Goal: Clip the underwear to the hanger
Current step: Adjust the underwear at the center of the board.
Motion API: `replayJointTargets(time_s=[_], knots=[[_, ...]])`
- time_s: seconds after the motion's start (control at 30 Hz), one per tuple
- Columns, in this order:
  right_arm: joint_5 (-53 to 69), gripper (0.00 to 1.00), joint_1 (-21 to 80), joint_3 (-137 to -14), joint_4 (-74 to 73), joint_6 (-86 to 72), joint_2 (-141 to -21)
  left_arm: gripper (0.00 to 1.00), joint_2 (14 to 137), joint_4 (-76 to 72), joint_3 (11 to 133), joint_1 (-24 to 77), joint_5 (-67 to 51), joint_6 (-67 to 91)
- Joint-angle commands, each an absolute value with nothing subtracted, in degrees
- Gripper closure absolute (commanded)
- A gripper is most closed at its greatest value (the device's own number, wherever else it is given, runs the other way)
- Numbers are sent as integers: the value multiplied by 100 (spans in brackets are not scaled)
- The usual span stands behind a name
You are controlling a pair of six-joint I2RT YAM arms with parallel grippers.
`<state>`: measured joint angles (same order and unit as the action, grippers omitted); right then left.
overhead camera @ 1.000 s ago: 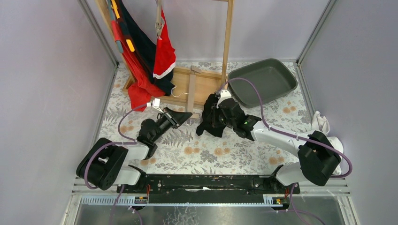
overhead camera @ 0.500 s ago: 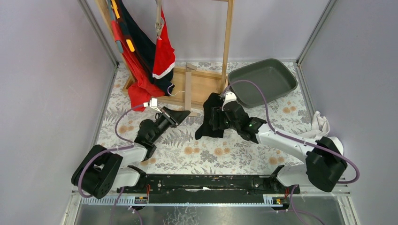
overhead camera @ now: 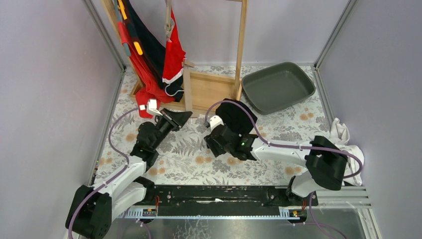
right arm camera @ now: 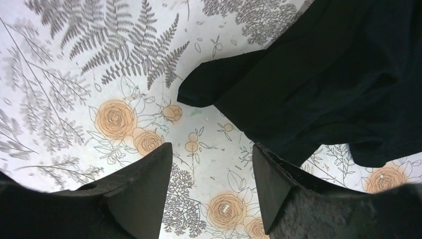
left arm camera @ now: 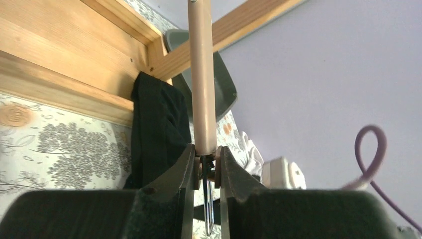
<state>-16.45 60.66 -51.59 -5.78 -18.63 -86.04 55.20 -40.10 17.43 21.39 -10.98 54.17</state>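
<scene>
The hanger (left arm camera: pixel 202 74) is pinched tight in the left gripper (left arm camera: pixel 204 155), bar raised so cloth can be brought up (probably). The right gripper (right arm camera: pixel 211 149) is hung open, empty, with the underwear (right arm camera: pixel 323 74) lying on the table (right arm camera: pixel 74 74) just beyond it.
</scene>
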Motion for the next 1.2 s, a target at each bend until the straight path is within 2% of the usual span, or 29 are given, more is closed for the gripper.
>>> replayJointTargets(time_s=[0.0, 0.3, 0.57, 0.8, 1.03, 1.17], knots=[[-2350, 33, 6277, -5369, -530, -1192, -8819, 100, 5160, -3292, 1994, 1847, -1228, 5176], [-2659, 33, 6328, -4828, 460, 22, -8909, 100, 5074, -3218, 1933, 1487, -1477, 5237], [-2432, 33, 6341, -4679, 604, 459, -8920, 100, 5235, -3428, 1861, 1411, -1608, 5317], [-2434, 35, 6337, -4765, 764, 678, -9399, 100, 5202, -3439, 1824, 1323, -1665, 5330], [-2687, 40, 6338, -4720, 924, 797, -9776, 100, 5172, -3436, 1772, 1232, -1708, 5329], [-3034, 55, 6339, -4735, 1028, 824, -9897, 100, 5256, -3550, 1735, 1210, -1761, 5361]])
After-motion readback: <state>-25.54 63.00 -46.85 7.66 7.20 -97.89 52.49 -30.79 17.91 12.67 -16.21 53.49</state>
